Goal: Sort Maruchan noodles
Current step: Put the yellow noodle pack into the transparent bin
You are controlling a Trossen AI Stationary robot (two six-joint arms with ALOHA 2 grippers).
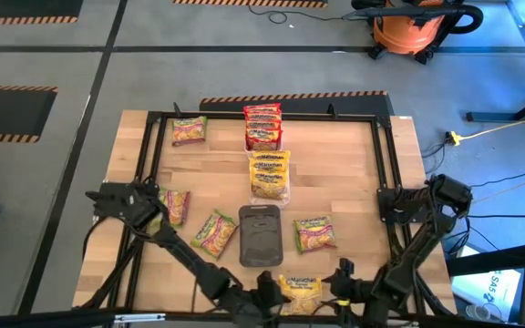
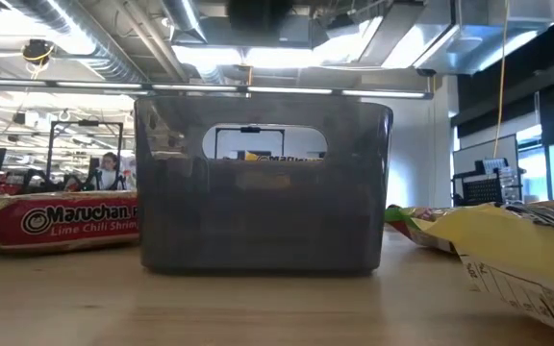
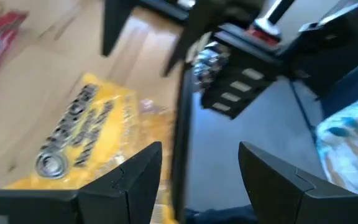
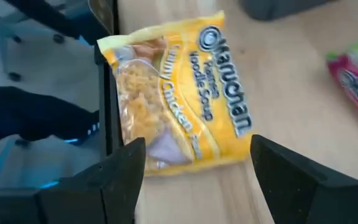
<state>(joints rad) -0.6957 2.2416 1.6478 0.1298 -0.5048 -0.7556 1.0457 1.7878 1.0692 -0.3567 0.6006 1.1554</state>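
Below, at the table's near edge, lies a yellow crinkly plastic Maruchan noodle packet (image 4: 176, 102), partly hidden in the high view by both arms. Either side of it sit the left gripper (image 3: 197, 171) and the right gripper (image 4: 194, 165), fingers apart on each, clamped on nothing. Farther out on the pale wooden table (image 1: 354, 173): a red-orange packet stack (image 1: 263, 127), a yellow packet stack (image 1: 269, 173), and loose green-and-pink packets (image 1: 314, 233) around a dark grey rectangular plastic tray (image 1: 261, 234). Blocks the middle of the low view, that tray; packets and the room visible beside it.
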